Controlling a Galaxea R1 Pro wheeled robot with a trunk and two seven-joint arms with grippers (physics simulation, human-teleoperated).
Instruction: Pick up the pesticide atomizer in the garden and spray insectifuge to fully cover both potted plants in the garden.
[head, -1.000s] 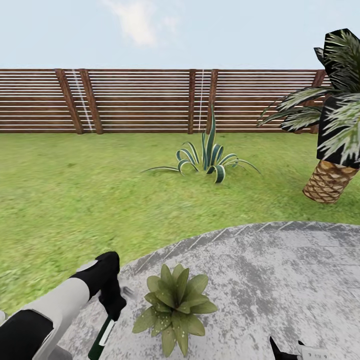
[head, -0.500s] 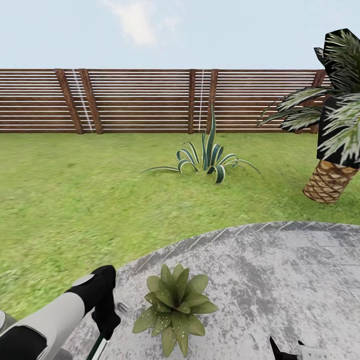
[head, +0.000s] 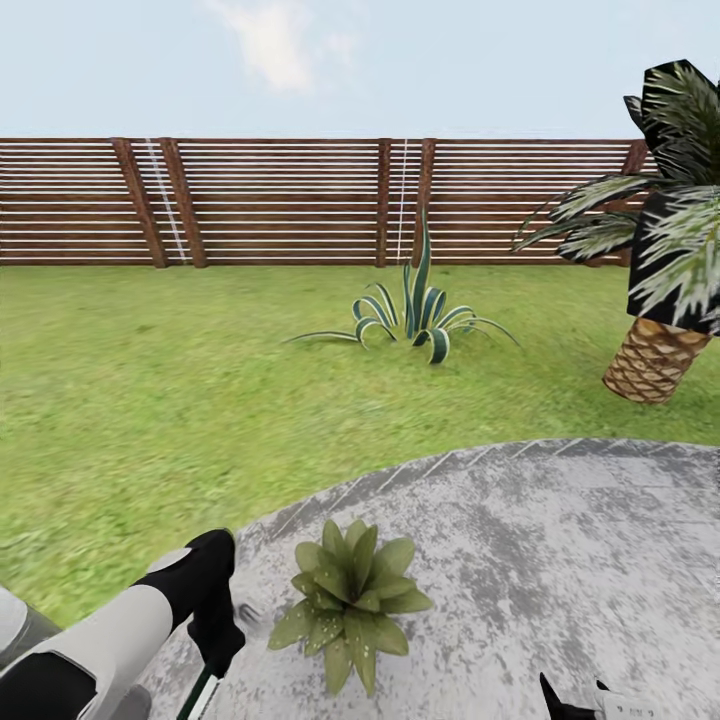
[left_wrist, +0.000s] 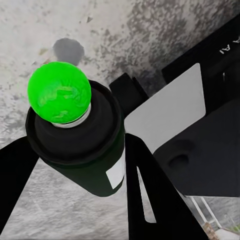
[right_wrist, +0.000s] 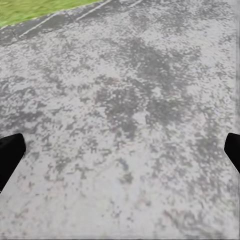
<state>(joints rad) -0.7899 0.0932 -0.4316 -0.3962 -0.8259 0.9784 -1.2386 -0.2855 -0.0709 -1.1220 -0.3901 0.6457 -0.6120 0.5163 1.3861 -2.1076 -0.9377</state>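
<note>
Mottled grey patio (head: 560, 560) — green lawn (head: 130, 400) beyond — slatted fence (head: 280, 200) behind.

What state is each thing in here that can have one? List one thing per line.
Atomizer: held in the left gripper.
Left gripper: shut on the atomizer.
Right gripper: open, nothing between its fingers, over the patio.
Potted plant: upright on the patio, whitish specks on its leaves.

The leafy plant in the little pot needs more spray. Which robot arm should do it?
The left. Its gripper is shut on the pesticide atomizer, right beside the potted plant. The right gripper is open and empty over the patio.
</note>
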